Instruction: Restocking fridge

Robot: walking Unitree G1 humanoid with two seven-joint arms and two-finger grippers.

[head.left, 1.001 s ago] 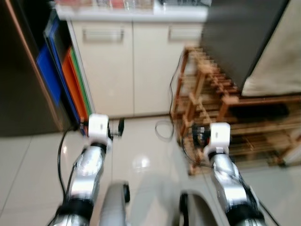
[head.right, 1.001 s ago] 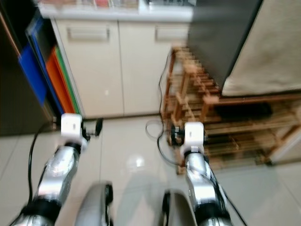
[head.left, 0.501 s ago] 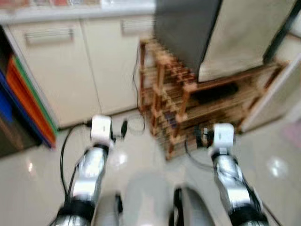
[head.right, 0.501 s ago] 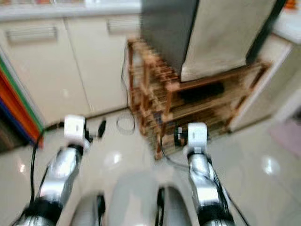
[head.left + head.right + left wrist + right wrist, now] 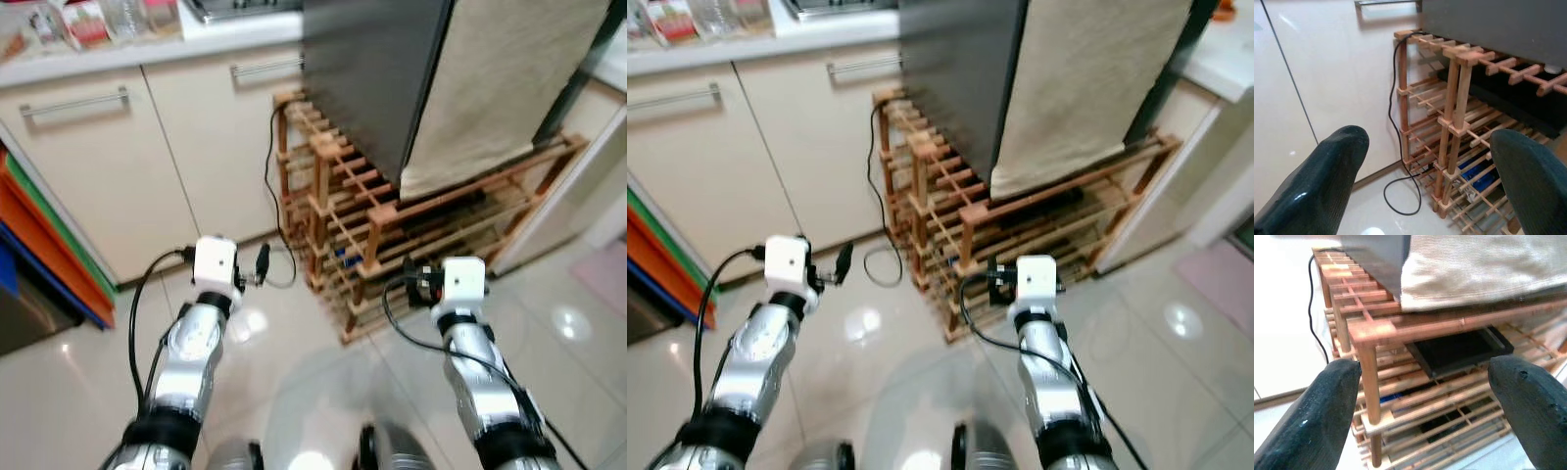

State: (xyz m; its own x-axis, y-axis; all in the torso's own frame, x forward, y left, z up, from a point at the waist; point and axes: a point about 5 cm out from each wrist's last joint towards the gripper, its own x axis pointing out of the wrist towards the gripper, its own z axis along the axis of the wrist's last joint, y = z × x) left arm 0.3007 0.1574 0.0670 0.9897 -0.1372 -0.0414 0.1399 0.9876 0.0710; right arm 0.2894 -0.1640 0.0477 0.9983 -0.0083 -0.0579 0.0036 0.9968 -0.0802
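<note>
The robot stands on a shiny pale floor (image 5: 294,362) and looks down at its two silver arms, both held out low in front of it.

The left end effector (image 5: 1425,181) is open, with its two black fingers (image 5: 1322,181) spread wide apart and nothing between them. It hangs above the floor, near the cream cupboard doors (image 5: 127,186). In the left wrist view it points at the corner of a wooden rack (image 5: 1459,112), where a black cable (image 5: 1393,127) runs down the cupboard side and loops on the floor.

The right end effector (image 5: 1425,411) is open too, fingers (image 5: 1327,416) far apart and holding nothing. It points at the same wooden rack (image 5: 392,245) from the other side. A flat black thing (image 5: 1459,350) lies on one of the rack's shelves (it is too blurry to say what it is), and something blue (image 5: 1476,176) sits lower down among the slats.

On top of the rack stands a big dark box (image 5: 372,69), which may be the fridge. I cannot tell for sure. A beige cloth (image 5: 500,88) hangs over its front and right part.

Above the cupboards is a white table (image 5: 196,34) with some packets and a clear jar (image 5: 88,20) on it. To the robot's far left, orange, green and blue flat boards (image 5: 49,245) lean beside the cupboard.
</note>
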